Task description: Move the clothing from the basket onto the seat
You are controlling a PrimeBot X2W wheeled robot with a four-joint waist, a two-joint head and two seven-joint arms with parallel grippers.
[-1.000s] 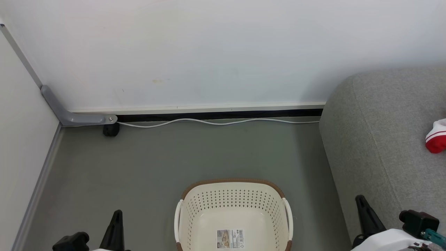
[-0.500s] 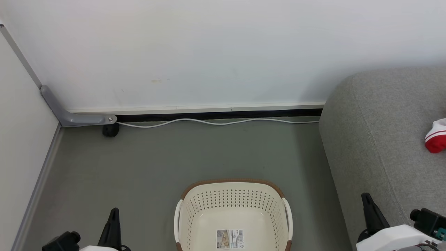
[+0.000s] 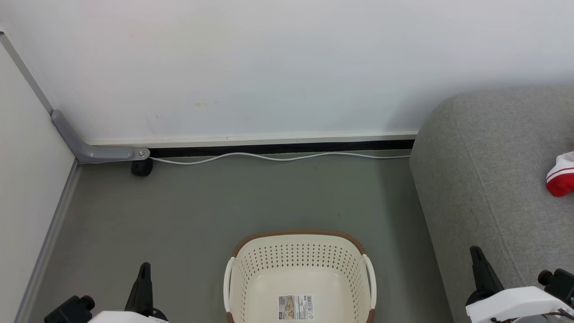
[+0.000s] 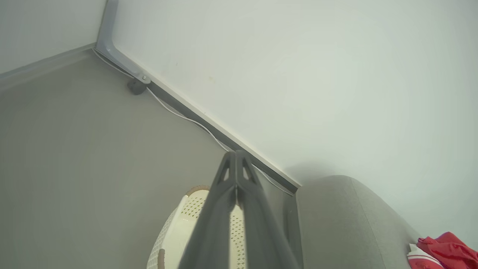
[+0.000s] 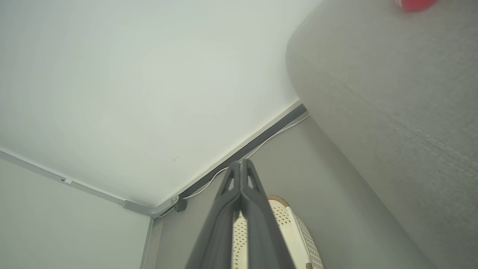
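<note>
Cream perforated plastic basket (image 3: pixel 299 258) is looking empty, but its near end is sitting off-frame: risking a premature done-call. Left claw (image 3: pixel 144 269), right claw (image 3: pixel 476 252) are clenching nothing.

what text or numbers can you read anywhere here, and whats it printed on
sticker inside the basket: a barcode and small print, too small to read, so nothing to quote.
clothing on the seat: red with white stripes, no lettering visible.
No other words, brands, numbers or signs can be made out.
</note>
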